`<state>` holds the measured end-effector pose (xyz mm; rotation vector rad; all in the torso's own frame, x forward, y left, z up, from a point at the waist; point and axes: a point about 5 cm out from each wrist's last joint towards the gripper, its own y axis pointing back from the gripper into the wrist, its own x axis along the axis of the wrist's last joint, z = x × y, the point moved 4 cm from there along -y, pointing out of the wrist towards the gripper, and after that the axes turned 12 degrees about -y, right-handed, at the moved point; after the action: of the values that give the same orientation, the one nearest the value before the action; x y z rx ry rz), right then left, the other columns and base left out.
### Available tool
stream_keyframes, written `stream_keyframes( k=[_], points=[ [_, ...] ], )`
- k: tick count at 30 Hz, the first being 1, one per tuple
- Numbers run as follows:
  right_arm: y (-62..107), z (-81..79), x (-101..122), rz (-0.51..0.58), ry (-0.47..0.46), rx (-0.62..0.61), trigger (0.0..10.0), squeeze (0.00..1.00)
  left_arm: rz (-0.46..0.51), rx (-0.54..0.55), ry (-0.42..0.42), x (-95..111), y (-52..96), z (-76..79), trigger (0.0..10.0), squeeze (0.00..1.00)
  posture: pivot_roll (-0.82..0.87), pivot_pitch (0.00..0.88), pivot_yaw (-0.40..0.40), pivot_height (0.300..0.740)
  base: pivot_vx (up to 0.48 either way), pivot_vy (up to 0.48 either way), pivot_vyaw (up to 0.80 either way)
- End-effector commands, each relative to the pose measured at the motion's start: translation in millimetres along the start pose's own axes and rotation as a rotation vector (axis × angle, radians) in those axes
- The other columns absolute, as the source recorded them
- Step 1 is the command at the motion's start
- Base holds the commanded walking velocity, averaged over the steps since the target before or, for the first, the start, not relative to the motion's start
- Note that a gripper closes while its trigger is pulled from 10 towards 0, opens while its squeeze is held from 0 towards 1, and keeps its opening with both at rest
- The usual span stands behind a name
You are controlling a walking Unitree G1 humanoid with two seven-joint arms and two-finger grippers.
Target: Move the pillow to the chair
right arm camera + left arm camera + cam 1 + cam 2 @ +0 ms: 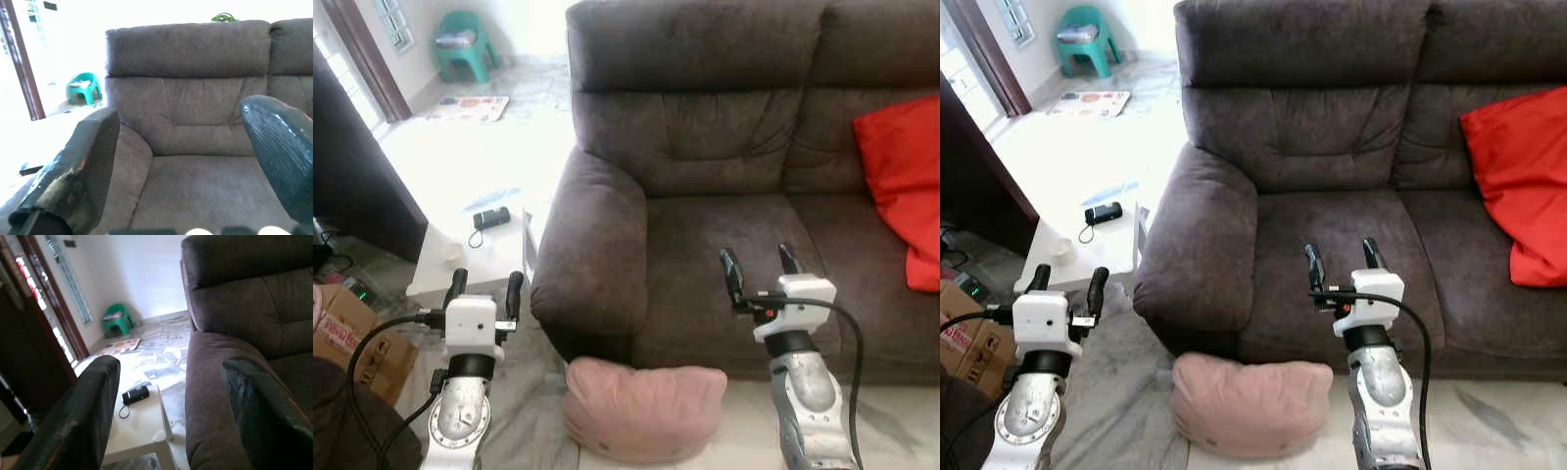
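floor: marble tile; pink pillow lain against sofa front
bench: white, beside sofa arm; black device and small white object placed on it

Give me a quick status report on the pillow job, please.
Both grippers, left and right, open, empty. Pink pillow on floor against sofa. Nothing blocking it.

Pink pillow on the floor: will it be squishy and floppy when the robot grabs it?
Probably squishy: the pink pillow looks puffy and slumped on the floor. It likely sags if lifted by one edge. It seems light for its size.
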<state>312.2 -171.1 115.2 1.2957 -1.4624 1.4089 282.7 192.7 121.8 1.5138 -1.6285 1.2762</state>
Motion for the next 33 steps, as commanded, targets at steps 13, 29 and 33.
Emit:
stream_keyframes(
  k=[13,29,33],
  points=[
    [-11.2,8.7,6,-0.049,0.024,0.04,10.0,0.0,-0.027,-0.015,0.024,1,-4.2,6.8,10.0,0.0,-0.01,0.0,0.01,0.74,0.0,0.0,0.0],
    [-18.8,7.4,10,-0.044,0.01,-0.011,10.0,0.0,-0.018,-0.042,0.009,4,-13.7,6.9,10.0,0.0,0.0,0.003,0.026,0.74,0.0,0.0,0.0],
    [-21.6,5.3,10,-0.046,0.008,-0.006,10.0,0.0,-0.017,-0.04,0.006,5,-13.6,5.0,10.0,0.0,0.01,0.016,0.021,0.74,0.0,0.0,0.0]
  ],
)
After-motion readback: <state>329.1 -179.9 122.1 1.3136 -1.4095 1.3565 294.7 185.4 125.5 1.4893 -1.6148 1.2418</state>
